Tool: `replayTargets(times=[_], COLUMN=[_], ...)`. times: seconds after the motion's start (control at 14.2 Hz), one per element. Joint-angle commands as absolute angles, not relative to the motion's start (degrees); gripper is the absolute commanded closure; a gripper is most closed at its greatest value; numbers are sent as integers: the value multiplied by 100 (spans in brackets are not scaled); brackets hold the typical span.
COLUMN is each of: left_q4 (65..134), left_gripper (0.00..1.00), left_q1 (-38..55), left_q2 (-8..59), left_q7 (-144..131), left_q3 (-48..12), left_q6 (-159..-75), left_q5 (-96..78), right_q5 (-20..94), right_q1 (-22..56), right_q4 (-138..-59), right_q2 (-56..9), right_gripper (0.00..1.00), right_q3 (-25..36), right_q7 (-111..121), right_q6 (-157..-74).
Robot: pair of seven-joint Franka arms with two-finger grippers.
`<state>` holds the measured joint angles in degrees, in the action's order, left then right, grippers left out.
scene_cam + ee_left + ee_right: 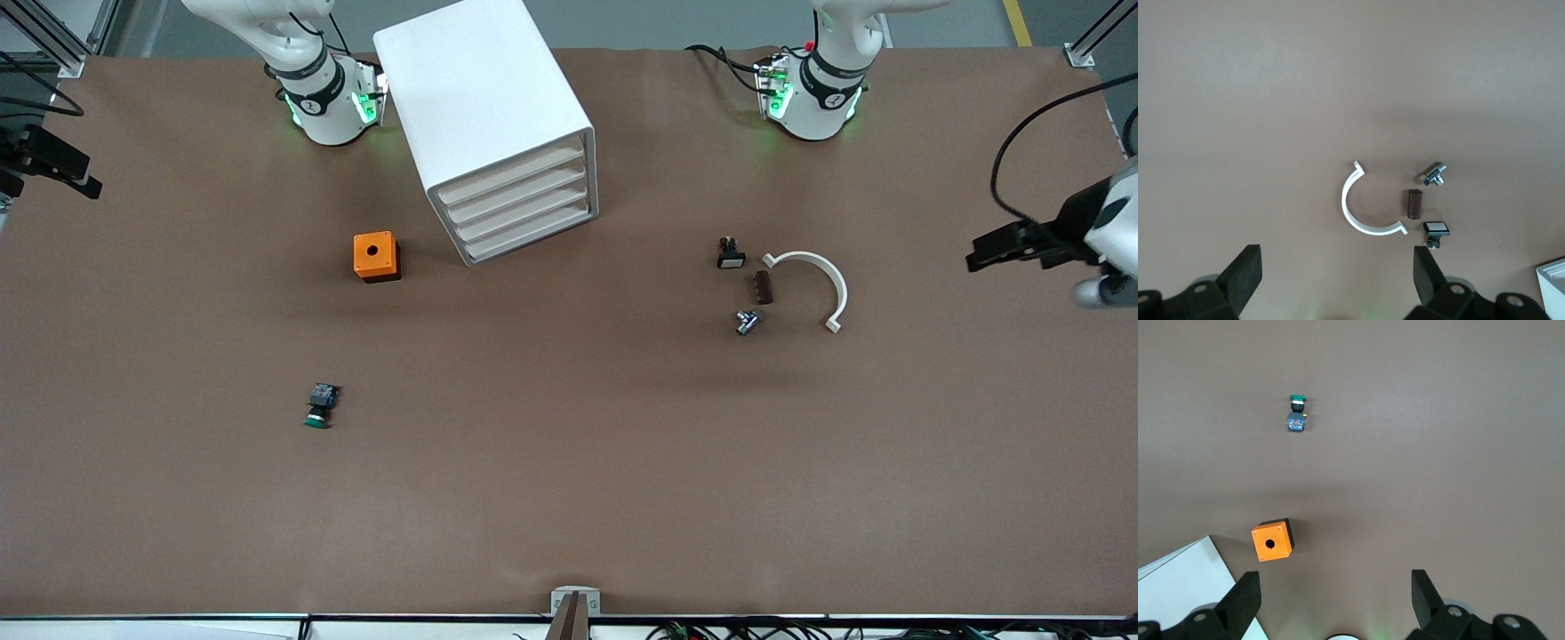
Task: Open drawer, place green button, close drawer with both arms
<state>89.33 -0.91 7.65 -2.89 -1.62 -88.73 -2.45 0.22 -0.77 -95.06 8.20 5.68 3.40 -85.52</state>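
1. We see both arms up high, and each wrist view looks straight down at the brown table [569, 498].
2. The left gripper [1338, 280] hangs over the left arm's end of the table, fingers [1245, 277] spread wide apart with nothing between them.
3. Under it lies a small cluster: a white half-ring clamp [1361, 203], a short brown cylinder [1414, 204] just beside the clamp, a little metal fitting [1433, 174], and a small black part with a white cap [1436, 231] (all apart from one another).
4. The right gripper [1335, 600] hangs over the right arm's end of the table, its fingers [1245, 600] also well apart and holding nothing.
5. Below the right gripper we have the orange cube [1273, 540] with its round hole facing up, and a corner of the white cabinet [493, 133] beside it.
6. The button [320, 405] lies on its side on the table, well apart from the right gripper and past the orange cube as that wrist view looks out; its green cap points toward the front camera.
7. The drawer [533, 233] sits flush at the bottom of the cabinet's stack of four, pushed in like the three above it.
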Motion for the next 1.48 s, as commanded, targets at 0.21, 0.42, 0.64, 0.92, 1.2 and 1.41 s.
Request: replayTargets(times=[0.21, 0.42, 0.64, 0.92, 1.2, 1.41], left_q4=[8842, 8798, 8789, 8650, 7693, 7462], left_gripper=[0, 0, 0, 0, 0, 0], left_q1=[903, 1729, 2336, 2882, 3128, 3374], left_q2=[1616, 2082, 2390, 2802, 3654, 3972], left_q7=[-1702, -2915, -3933, -5560, -6931, -7854], left_q3=[-334, -325, -334, -343, -360, -369], left_q6=[-8763, -8771, -8771, -8771, -8587, -8578], left_q5=[-158, -132, -211, -639, -1790, -2528], right_q5=[70, 88, 18, 35, 9, -70], right_q1=[-53, -96, -27, -18, -105, -18], right_q4=[-9414, -9308, -9272, -9141, -8922, -8921], right_q2=[897, 809, 642, -8, -658, -975], right_gripper=[0, 0, 0, 0, 0, 0], right_q3=[519, 536, 528, 519, 536, 536], right_q7=[299, 299, 299, 369, 430, 282], right_q6=[-8578, -8587, -8596, -8631, -8745, -8841])
